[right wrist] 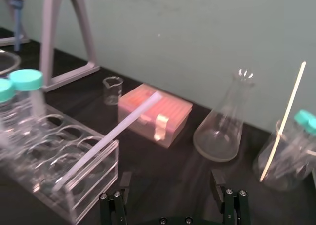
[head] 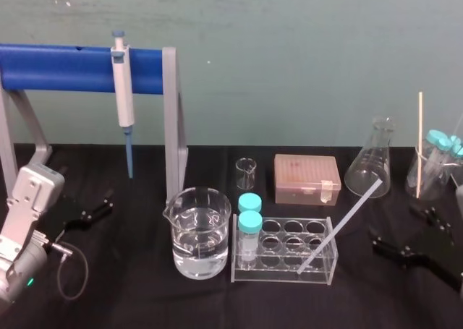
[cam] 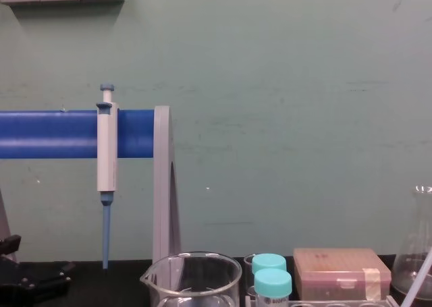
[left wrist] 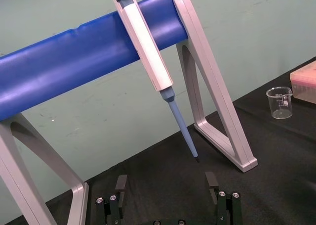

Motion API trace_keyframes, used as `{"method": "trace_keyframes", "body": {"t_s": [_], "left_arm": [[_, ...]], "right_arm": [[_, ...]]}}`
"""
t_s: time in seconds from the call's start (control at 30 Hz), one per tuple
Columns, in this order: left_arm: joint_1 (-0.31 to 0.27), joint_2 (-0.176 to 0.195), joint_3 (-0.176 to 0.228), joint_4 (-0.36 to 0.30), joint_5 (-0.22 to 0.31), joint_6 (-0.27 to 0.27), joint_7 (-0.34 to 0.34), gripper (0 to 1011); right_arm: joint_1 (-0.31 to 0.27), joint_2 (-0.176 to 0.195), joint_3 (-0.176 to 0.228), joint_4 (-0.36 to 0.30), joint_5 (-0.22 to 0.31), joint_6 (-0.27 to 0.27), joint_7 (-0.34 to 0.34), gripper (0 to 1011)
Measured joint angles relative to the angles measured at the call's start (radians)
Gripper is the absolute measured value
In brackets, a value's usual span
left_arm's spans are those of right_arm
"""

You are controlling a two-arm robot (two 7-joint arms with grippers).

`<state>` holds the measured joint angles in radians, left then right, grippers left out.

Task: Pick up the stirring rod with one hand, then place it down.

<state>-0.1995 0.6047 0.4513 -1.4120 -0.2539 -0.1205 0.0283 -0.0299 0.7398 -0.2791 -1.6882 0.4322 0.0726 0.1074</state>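
Though near right tool (right wrist: 170, 177), rod (right wrist: 106, 143) apart

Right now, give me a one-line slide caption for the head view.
Whitish translucent stirring rod leans in the clear plastic tube rack, untouched, between the open left gripper and open right gripper.

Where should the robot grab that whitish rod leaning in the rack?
Probably the free upper half of the stirring rod, which slants up and rightward out of the tube rack. The open right tool sits nearest, so coming from the right, closing across the rod above the rack, looks easiest.
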Motion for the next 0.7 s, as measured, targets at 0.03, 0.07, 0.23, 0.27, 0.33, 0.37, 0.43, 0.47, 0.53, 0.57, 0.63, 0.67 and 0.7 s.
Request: {"method": "trace_keyframes", "body": {"t_s": [0.03, 0.07, 0.23, 0.27, 0.33, 0.37, 0.43, 0.47, 0.53, 0.57, 0.63, 0.67, 0.7], "left_arm": [[0.0, 0.0, 0.0, 0.0, 0.0, 0.0, 0.0, 1000], [0.0, 0.0, 0.0, 0.0, 0.0, 0.0, 0.0, 1000], [0.0, 0.0, 0.0, 0.0, 0.0, 0.0, 0.0, 1000], [0.0, 0.0, 0.0, 0.0, 0.0, 0.0, 0.0, 1000], [0.0, 0.0, 0.0, 0.0, 0.0, 0.0, 0.0, 1000], [0.0, 0.0, 0.0, 0.0, 0.0, 0.0, 0.0, 1000], [0.0, 0.0, 0.0, 0.0, 0.0, 0.0, 0.0, 1000], [0.0, 0.0, 0.0, 0.0, 0.0, 0.0, 0.0, 1000], [0.0, 0.0, 0.0, 0.0, 0.0, 0.0, 0.0, 1000], [0.0, 0.0, 0.0, 0.0, 0.0, 0.0, 0.0, 1000], [0.0, 0.0, 0.0, 0.0, 0.0, 0.0, 0.0, 1000], [0.0, 0.0, 0.0, 0.0, 0.0, 0.0, 0.0, 1000], [0.0, 0.0, 0.0, 0.0, 0.0, 0.0, 0.0, 1000]], "right_arm": [[-0.028, 0.018, 0.02, -0.029, 0.019, 0.02, 0.012, 1003], [-0.041, 0.025, 0.03, -0.042, 0.028, 0.028, 0.017, 1003], [-0.106, 0.054, 0.093, -0.102, 0.071, 0.037, 0.042, 1003], [-0.12, 0.057, 0.112, -0.112, 0.086, 0.023, 0.058, 1003], [-0.133, 0.058, 0.134, -0.121, 0.108, 0.006, 0.087, 1003], [-0.137, 0.058, 0.148, -0.125, 0.132, 0.002, 0.11, 1003], [-0.14, 0.056, 0.161, -0.128, 0.163, 0.009, 0.136, 1003], [-0.14, 0.055, 0.166, -0.129, 0.175, 0.012, 0.145, 1003], [-0.139, 0.052, 0.184, -0.132, 0.223, 0.038, 0.183, 1003], [-0.138, 0.051, 0.188, -0.133, 0.236, 0.048, 0.193, 1003], [-0.132, 0.046, 0.198, -0.133, 0.27, 0.077, 0.214, 1003], [-0.129, 0.043, 0.2, -0.133, 0.282, 0.086, 0.22, 1003], [-0.125, 0.039, 0.201, -0.133, 0.291, 0.094, 0.224, 1003]]}}
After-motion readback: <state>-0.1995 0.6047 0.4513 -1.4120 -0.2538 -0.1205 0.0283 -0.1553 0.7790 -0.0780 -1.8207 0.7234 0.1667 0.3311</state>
